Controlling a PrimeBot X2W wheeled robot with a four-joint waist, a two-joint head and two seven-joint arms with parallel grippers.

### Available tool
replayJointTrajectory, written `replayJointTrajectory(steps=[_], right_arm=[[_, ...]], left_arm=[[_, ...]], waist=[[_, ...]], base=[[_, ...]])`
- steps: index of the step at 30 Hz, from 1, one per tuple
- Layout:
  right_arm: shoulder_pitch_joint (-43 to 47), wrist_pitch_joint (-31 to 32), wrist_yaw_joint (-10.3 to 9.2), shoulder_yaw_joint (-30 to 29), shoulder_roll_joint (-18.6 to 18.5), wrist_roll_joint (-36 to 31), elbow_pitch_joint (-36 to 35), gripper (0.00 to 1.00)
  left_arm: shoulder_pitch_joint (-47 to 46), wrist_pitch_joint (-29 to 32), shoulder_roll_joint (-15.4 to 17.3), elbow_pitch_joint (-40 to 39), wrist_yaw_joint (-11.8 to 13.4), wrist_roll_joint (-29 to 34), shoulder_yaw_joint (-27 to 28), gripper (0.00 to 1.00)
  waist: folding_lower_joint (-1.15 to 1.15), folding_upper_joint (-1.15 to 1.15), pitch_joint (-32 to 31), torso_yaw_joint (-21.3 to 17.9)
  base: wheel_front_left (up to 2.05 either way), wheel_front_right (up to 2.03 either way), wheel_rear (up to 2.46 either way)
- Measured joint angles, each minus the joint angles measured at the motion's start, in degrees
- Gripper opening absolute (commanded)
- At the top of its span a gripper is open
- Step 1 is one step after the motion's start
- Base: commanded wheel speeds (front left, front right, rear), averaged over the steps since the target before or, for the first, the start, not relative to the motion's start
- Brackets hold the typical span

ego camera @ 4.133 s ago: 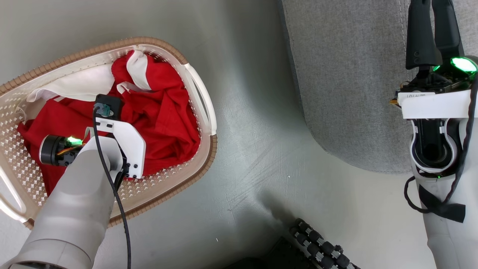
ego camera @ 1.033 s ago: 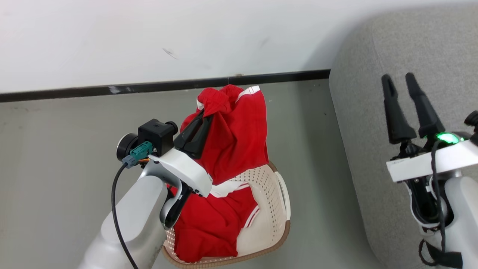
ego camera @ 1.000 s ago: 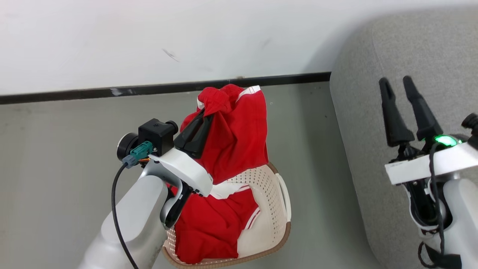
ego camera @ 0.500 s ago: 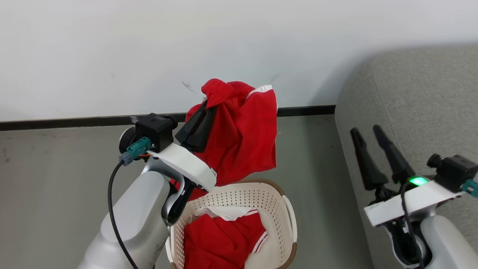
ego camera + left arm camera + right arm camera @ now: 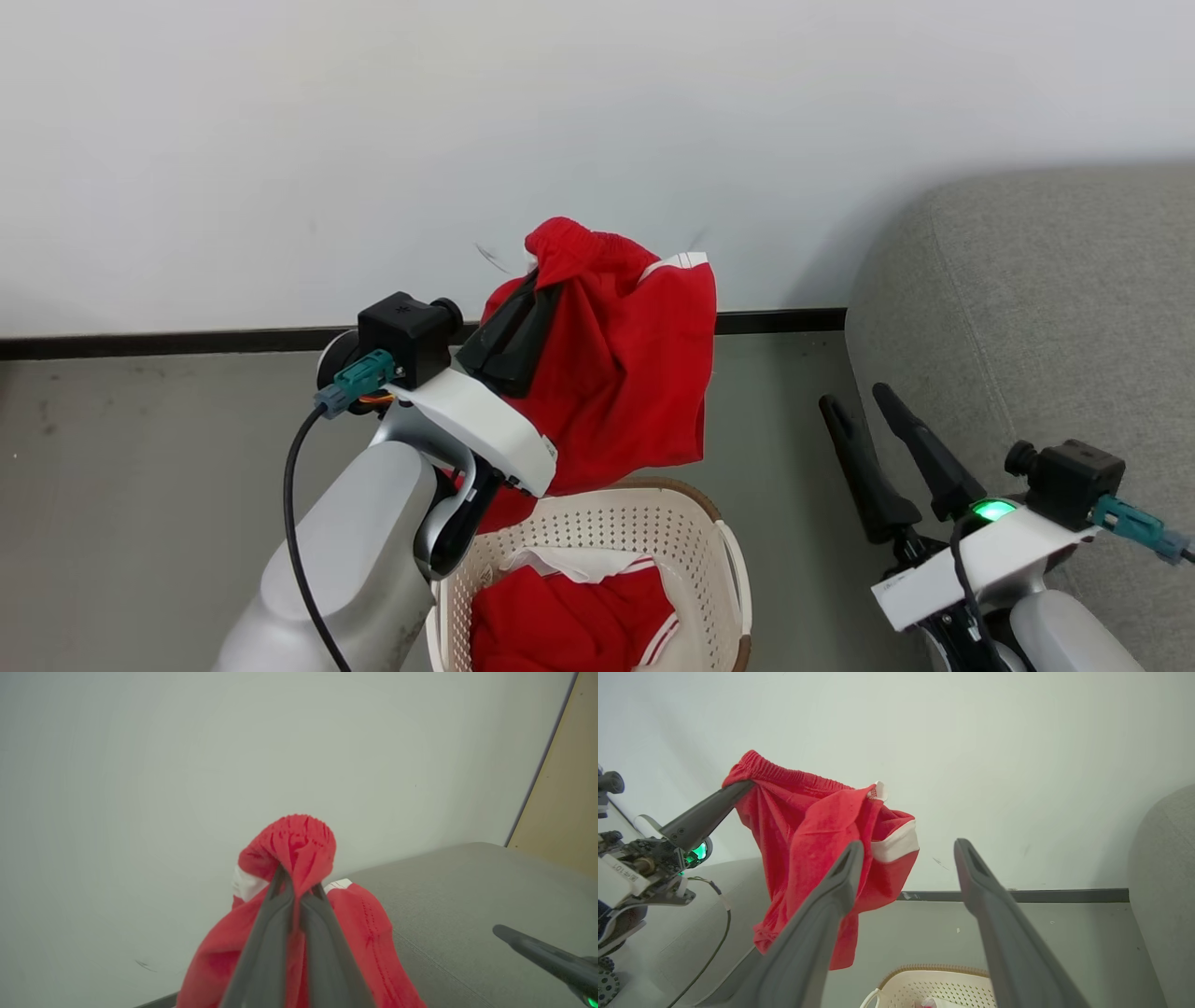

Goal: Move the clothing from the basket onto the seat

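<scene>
1. The basket, cream, perforated, w/ a brown rim, is seen on the floor at bottom centre of the head view, near the seat but apart from it.
2. Inside it, red clothing w/ thin white stripes at one edge is bunched up. A white panel is laid over it toward the far wall of the basket.
3. A lifted red garment is held above the basket, in front of the wall and the dark skirting strip. Its elastic waistband is gathered at the top, and white trim is shown at one edge.
4. L gripper: the fingers are pressed together, w/ the gathered waistband pinched between them.
5. R gripper: the fingers are spread wide w/ nothing between them. It is held low at right, just in front of the seat, tips pointing up toward the wall.
6. Cut off: the basket's near part is lost at the bottom edge of the head view, and its left side is covered by the L forearm.
7. Hidden: the lifted garment's lowest fold is tucked behind the L wrist, so contact w/ the rim can't be told.
8. The no. of garments in the basket can't be made out.
</scene>
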Motion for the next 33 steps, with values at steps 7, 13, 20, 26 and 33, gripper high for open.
replayJointTrajectory(steps=[7, 13, 20, 26, 33], right_arm=[[1.03, 0.00, 0.00, 5.59, -1.00, 0.23, 0.03, 1.00], [1.02, 0.01, 0.00, 11.01, -1.55, 1.71, 0.98, 1.00], [-0.06, 0.01, 0.00, 14.94, -1.29, 3.60, 3.86, 1.00], [-1.83, 0.03, 0.00, 17.68, -0.20, 6.54, 6.48, 1.00], [-5.08, 0.05, 0.00, 21.50, 0.07, 7.68, 9.16, 1.00]], left_arm=[[0.51, 1.22, 0.01, -1.54, 0.32, -0.12, -0.97, 0.00], [0.50, 2.47, 0.02, -3.14, 0.71, -0.10, -2.36, 0.00], [0.48, 3.65, 0.02, -4.82, 0.71, -0.38, -4.39, 0.00], [0.43, 4.16, 0.05, -6.48, 0.73, -2.05, -6.16, 0.00], [0.25, 4.67, 0.09, -8.48, 1.21, -2.57, -8.73, 0.00]], waist=[[0.00, 0.00, -0.67, 0.74], [0.00, 0.00, -0.60, 1.72], [0.00, 0.00, -0.33, 2.82], [0.00, 0.00, -0.25, 3.86], [0.00, 0.00, -0.22, 5.15]], base=[[0.00, 0.00, 0.00], [0.00, 0.00, 0.00], [0.00, 0.00, 0.00], [0.00, 0.00, 0.00], [0.00, 0.00, 0.00]])
